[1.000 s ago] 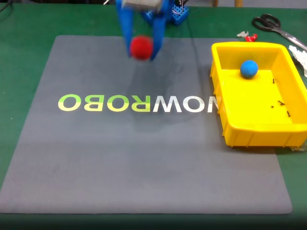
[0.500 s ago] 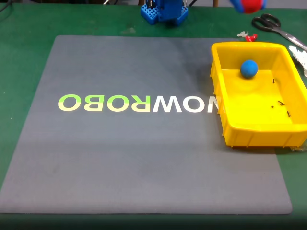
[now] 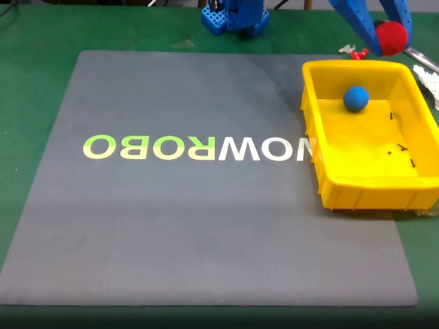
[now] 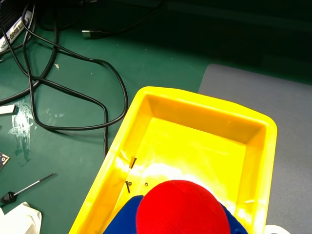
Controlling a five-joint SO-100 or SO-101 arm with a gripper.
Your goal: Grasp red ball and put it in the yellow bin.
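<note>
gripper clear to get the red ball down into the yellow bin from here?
Probably yes. The gripper holds the red ball above the yellow bin, whose top is open; only the blue ball and a few small screws sit inside.

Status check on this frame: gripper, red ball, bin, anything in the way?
Gripper shut on red ball, raised above far rim of yellow bin. Blue ball already inside the bin. Drop path looks clear.
</note>
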